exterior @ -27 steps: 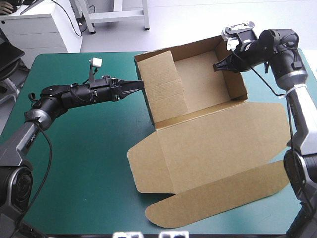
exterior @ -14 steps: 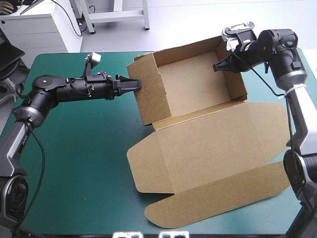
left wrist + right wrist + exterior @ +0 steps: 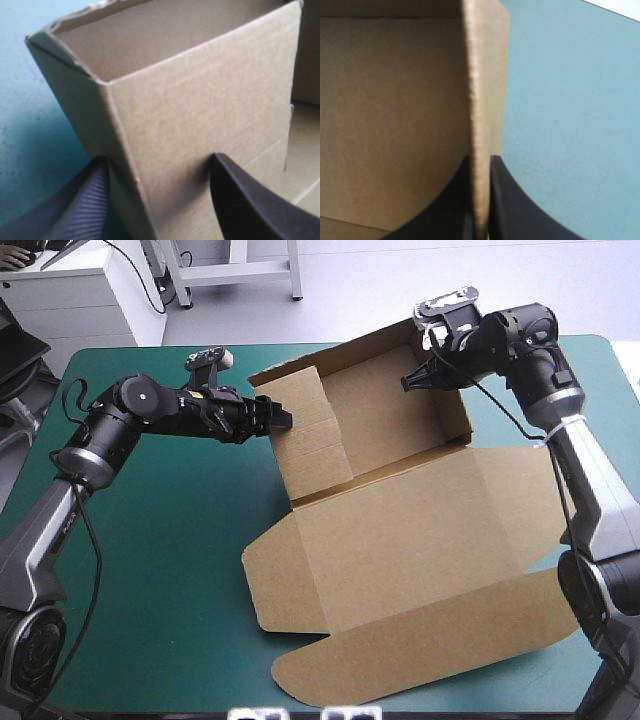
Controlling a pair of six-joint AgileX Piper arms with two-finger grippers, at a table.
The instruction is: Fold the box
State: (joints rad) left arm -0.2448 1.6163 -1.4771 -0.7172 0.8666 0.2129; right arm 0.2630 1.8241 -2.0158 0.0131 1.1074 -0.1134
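The brown box [image 3: 400,530] is an open tray at the far middle of the table, with its lid and flaps lying flat toward the front edge. My left gripper [image 3: 278,418] is at the tray's left wall. In the left wrist view the box [image 3: 190,90] wall and corner stand between the parted fingers of the left gripper [image 3: 159,158], one finger outside and one inside. My right gripper [image 3: 410,380] holds the top of the right wall. In the right wrist view the box [image 3: 395,100] wall's edge is pinched in the right gripper [image 3: 480,160].
The teal-green cover [image 3: 150,590] shows bare to the left of the box and along the front left. The rounded lid flap [image 3: 400,660] reaches close to the table's front edge. The right arm stretches along the table's right side.
The left wall has gone from leaning inward to upright. The left arm came down and its fingers now straddle that wall. The whole box and the right gripper shifted left.
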